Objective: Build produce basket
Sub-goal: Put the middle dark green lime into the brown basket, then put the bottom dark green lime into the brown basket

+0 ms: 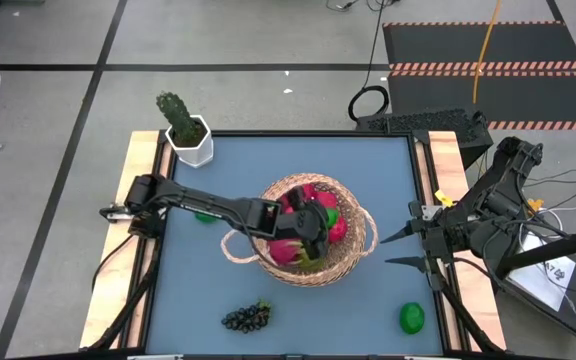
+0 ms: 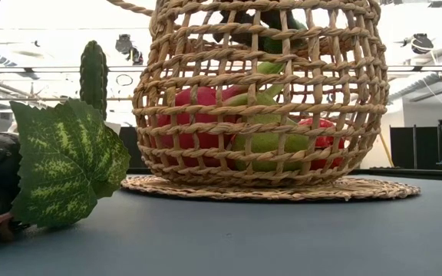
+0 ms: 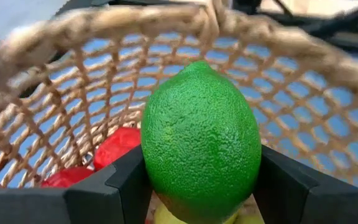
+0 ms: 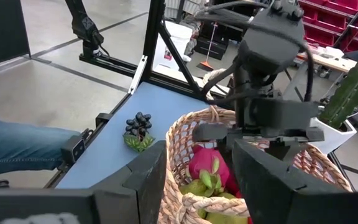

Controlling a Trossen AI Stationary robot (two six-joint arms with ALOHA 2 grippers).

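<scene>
The basket (image 1: pixel 303 232) sits near the middle of the blue table (image 1: pixel 388 180), and it already has a fair load in it: a pink dragon fruit (image 4: pixel 209 167), red apples (image 2: pixel 198 115) and a yellow-green pear (image 2: pixel 271 142) show through the weave from table level. Over the basket hangs the left gripper (image 1: pixel 313 225), its arm reaching in from the table's left edge, and its two dark fingers (image 3: pixel 129 180) are clamped on either side of a green lime (image 3: pixel 201 140), holding it just inside the rim above the other fruit. A bunch of dark grapes (image 1: pixel 247 317) with its green leaf lies on the table in front of the basket, and a second lime (image 1: pixel 412 318) rests near the front right corner, well apart from it. A white pot with a cactus (image 1: pixel 184 128) stands at the back left corner. The right gripper (image 1: pixel 408 250) waits at the table's right edge, its fingers standing apart with nothing between them.
</scene>
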